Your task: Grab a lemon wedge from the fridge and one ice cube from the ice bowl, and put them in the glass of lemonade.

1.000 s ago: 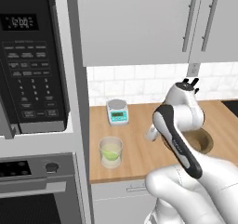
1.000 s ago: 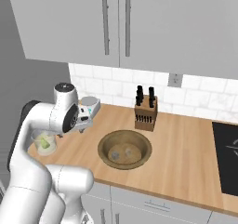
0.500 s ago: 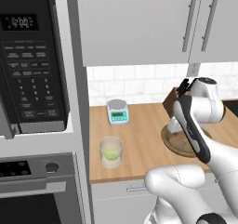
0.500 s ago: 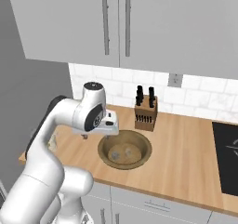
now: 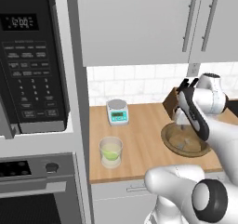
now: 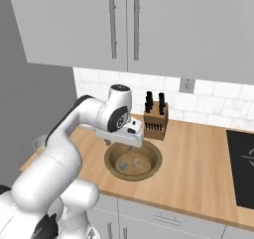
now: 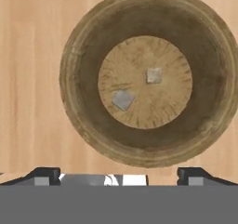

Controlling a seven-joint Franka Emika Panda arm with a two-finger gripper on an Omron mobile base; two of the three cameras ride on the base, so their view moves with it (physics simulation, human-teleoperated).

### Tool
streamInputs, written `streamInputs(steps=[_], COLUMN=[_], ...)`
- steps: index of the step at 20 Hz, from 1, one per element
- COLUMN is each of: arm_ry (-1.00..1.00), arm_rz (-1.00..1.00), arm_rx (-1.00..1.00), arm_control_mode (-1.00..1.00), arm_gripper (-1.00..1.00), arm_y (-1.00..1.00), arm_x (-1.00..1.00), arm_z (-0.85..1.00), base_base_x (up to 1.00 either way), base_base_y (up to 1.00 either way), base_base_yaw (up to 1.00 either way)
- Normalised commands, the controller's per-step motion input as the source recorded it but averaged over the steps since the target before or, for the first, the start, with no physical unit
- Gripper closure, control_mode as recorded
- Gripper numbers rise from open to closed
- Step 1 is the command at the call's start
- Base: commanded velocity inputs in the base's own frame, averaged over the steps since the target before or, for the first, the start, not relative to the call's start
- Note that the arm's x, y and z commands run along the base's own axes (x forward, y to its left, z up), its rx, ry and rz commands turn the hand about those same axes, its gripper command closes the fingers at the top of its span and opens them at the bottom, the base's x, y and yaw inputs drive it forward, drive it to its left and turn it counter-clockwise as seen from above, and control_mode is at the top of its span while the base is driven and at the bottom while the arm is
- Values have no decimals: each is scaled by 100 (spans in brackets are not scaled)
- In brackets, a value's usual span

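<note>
The brown ice bowl sits on the wooden counter, with two ice cubes on its flat bottom. My gripper hangs open straight above the bowl, pointing down, with nothing between its fingers. To the left near the counter's front edge stands the glass of lemonade, holding pale yellow-green liquid. The lemon wedge can be made out in the glass, and the fridge is out of view.
A teal-and-white scale stands at the back of the counter. A knife block is just behind the bowl. Microwave and oven fill the left. A black cooktop lies right, with wall cabinets overhead.
The arm has swung right, from near the glass to above the ice bowl. The gripper stayed open and empty.
</note>
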Motion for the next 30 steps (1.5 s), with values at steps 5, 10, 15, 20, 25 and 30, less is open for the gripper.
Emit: streamInputs(steps=[5,10,15,20,25,30], arm_ry=[0,0,0,-7,0,0], arm_rz=[-17,-13,-8,0,0,0], arm_rx=[0,0,0,0,0,0], arm_control_mode=[-100,-100,-100,-100,-100,-100], arm_gripper=[-100,-100,-100,-100,-100,-100], arm_y=[-9,-33,-6,0,0,0], arm_x=[37,2,2,3,0,0], arm_z=[-66,-54,-36,-18,-28,-10], base_base_x=[0,0,0,0,0,0], base_base_y=[0,0,0,0,0,0], base_base_yaw=[0,0,0,0,0,0])
